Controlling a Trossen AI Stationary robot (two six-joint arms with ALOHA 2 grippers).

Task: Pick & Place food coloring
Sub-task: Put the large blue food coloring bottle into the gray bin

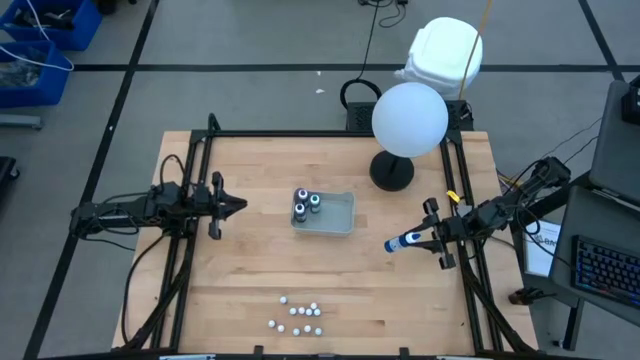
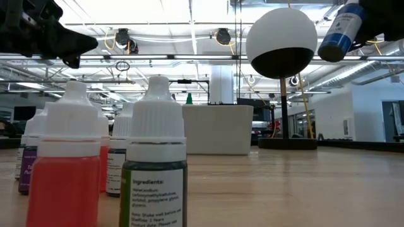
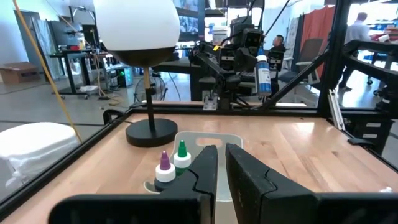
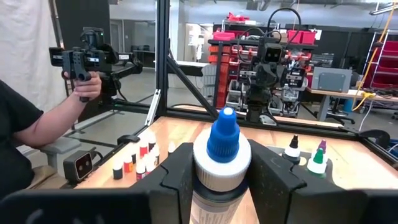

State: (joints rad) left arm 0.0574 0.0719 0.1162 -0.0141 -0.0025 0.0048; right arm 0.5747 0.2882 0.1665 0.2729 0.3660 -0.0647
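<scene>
The food coloring is a set of small dropper bottles. Several white-capped ones stand in a cluster [image 1: 300, 318] on the table near its near edge, close up in the low view [image 2: 154, 170] and also seen in the right wrist view [image 4: 140, 163]. Three uncapped bottles, one black-tipped, one purple-tipped [image 3: 163, 169] and one green-tipped [image 3: 181, 155], stand in the grey tray [image 1: 340, 222]. My right gripper [image 1: 418, 240] is right of the tray, shut on a blue-capped bottle [image 1: 398, 243]. My left gripper [image 1: 238, 207] hovers left of the tray, shut and touching nothing. My right gripper pinches the blue-capped bottle between its two fingers [image 4: 177, 171] at the white shoulder just below the cap [image 4: 222, 167]. The bottle lies along the fingers with its cap pointing back toward the wrist. It is tilted and lifted clear of the table [image 2: 341, 28].
A lamp with a white globe [image 1: 410, 118] stands on a black base [image 1: 392, 172] at the far right of the table. A black frame [image 1: 205, 150] runs along the table's sides. A person's hand with a device [image 4: 84, 74] shows beyond the table.
</scene>
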